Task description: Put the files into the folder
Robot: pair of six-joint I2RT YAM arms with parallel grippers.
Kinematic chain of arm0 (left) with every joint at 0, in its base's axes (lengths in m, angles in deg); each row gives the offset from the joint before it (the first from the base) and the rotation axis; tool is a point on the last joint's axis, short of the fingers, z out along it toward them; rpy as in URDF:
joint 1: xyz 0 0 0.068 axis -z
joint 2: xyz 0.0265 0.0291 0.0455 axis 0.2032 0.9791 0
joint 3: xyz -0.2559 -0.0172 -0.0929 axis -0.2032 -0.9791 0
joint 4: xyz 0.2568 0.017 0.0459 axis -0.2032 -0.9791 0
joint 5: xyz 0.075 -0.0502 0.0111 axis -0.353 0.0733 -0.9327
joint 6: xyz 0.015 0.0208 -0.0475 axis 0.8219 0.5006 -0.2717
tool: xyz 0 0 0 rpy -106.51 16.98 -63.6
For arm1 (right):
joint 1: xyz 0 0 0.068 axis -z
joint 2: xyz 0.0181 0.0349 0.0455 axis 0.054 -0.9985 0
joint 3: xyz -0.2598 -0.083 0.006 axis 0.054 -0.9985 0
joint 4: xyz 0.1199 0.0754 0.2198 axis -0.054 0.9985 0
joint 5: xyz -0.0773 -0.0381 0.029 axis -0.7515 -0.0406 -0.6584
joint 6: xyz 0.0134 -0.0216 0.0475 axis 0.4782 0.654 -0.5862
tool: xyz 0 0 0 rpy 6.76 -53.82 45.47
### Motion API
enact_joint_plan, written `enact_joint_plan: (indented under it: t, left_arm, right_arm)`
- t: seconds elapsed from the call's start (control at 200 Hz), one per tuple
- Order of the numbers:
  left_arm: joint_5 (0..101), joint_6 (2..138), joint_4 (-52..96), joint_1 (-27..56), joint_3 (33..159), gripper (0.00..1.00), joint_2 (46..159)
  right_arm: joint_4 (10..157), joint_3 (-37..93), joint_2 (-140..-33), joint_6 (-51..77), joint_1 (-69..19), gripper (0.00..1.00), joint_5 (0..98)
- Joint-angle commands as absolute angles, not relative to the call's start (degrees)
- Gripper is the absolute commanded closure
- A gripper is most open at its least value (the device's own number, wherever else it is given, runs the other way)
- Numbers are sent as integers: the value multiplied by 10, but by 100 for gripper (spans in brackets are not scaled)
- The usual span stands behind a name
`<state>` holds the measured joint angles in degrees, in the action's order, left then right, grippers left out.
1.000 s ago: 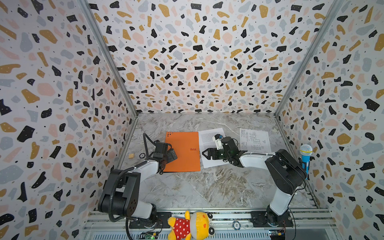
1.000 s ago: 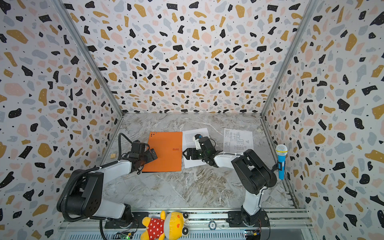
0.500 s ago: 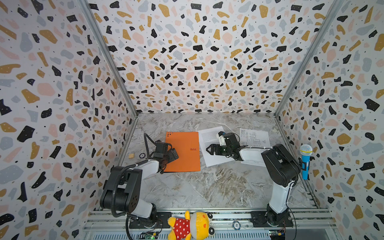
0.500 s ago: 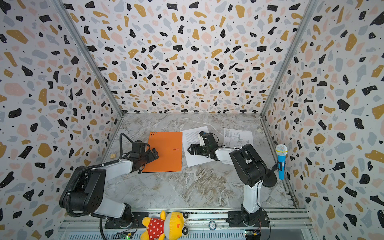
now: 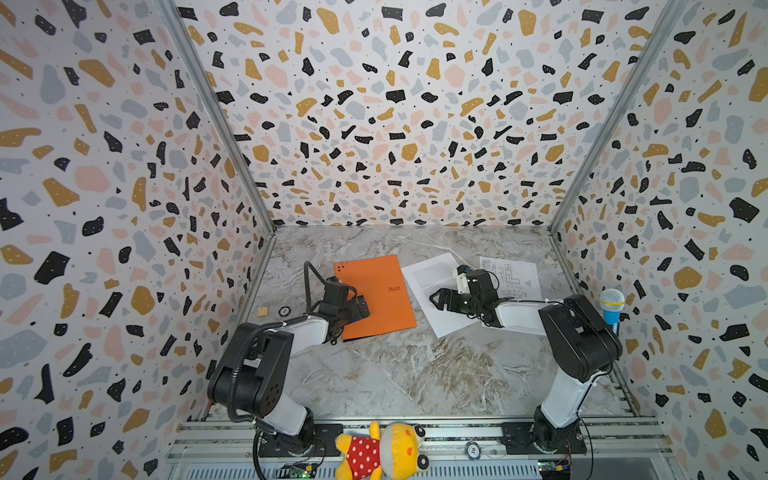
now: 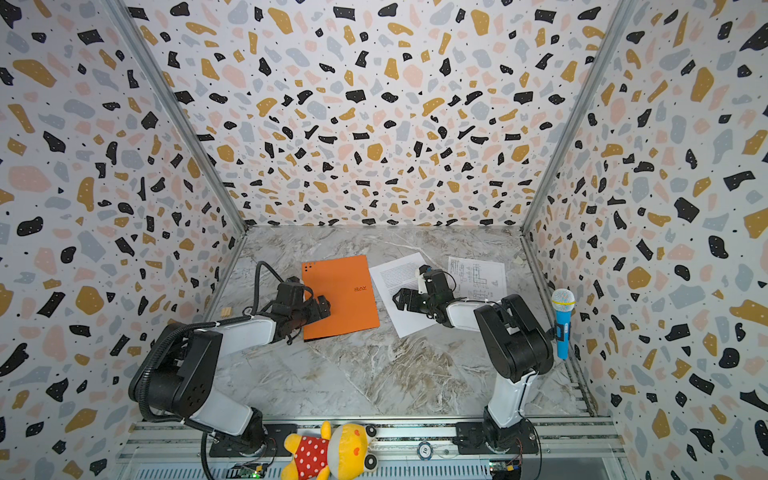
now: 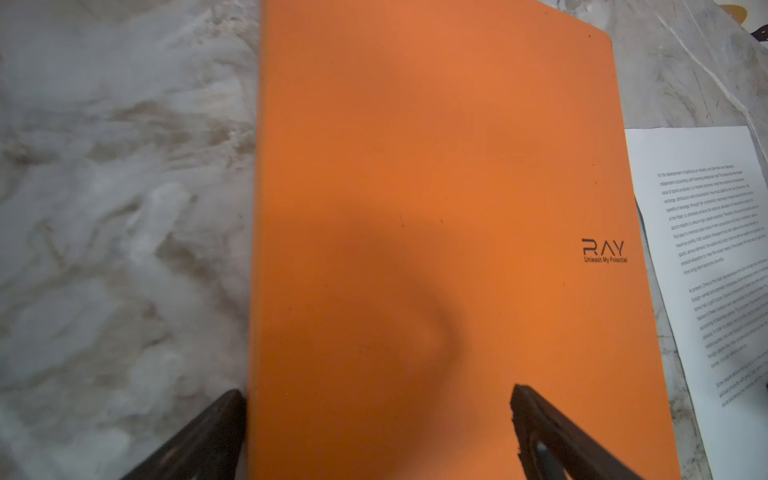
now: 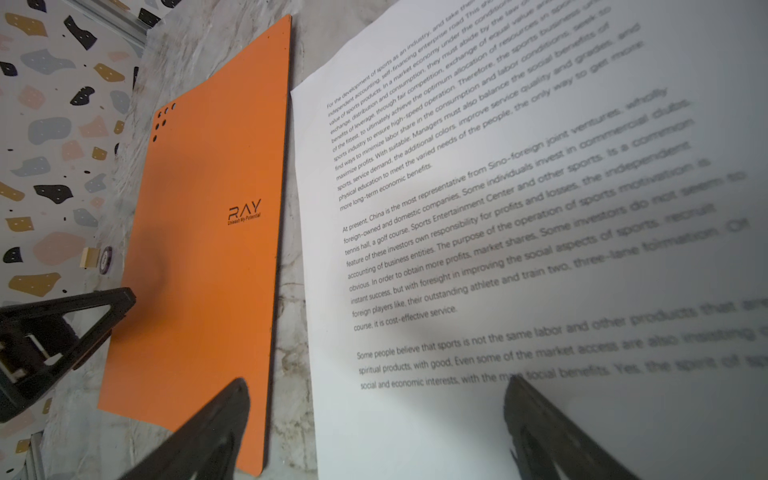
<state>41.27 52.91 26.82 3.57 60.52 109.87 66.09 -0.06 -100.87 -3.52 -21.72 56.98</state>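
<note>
The orange folder (image 5: 380, 291) (image 6: 345, 291) lies closed and flat on the marble table. My left gripper (image 5: 360, 308) (image 6: 322, 307) hovers open over its near left part; in the left wrist view the gripper (image 7: 376, 392) straddles the folder (image 7: 415, 166) near its left edge. Right of the folder lie the files: a text sheet (image 5: 424, 276) (image 6: 390, 272) and, further right, a drawing sheet (image 5: 515, 274) (image 6: 484, 272). My right gripper (image 5: 436, 299) (image 6: 399, 300) (image 8: 376, 384) stands open low over the text sheet (image 8: 540, 208), both fingertips clear of the folder.
A blue toy microphone (image 5: 611, 309) leans on the right wall. A small round token (image 5: 284, 311) and a wooden block (image 5: 262, 312) sit by the left wall. A plush toy (image 5: 382, 453) lies on the front rail. Patterned walls close in three sides.
The right arm has shifted over the text sheet, which has turned slightly on the table. The left gripper has crept a little to the right over the folder.
</note>
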Motion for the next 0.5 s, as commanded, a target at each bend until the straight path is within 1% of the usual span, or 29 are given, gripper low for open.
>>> enact_joint_plan:
  t: [0.0, 0.15, 0.25, 0.38, 0.496]
  left_arm:
    - [417, 532, 265, 39, 624, 0, 1099]
    - [378, 541, 233, 38, 629, 0, 1072]
    - [370, 538, 229, 39, 623, 0, 1047]
    - [375, 532, 231, 38, 617, 0, 1032]
    - [390, 529, 237, 38, 613, 0, 1041]
  right_arm:
    - [722, -13, -992, -55, -216, 3, 558]
    - [712, 7, -962, -50, -235, 3, 568]
    - [696, 21, -951, -46, -261, 3, 569]
    - [681, 44, -964, -47, -297, 3, 574]
    - [665, 67, -999, -56, -318, 4, 584]
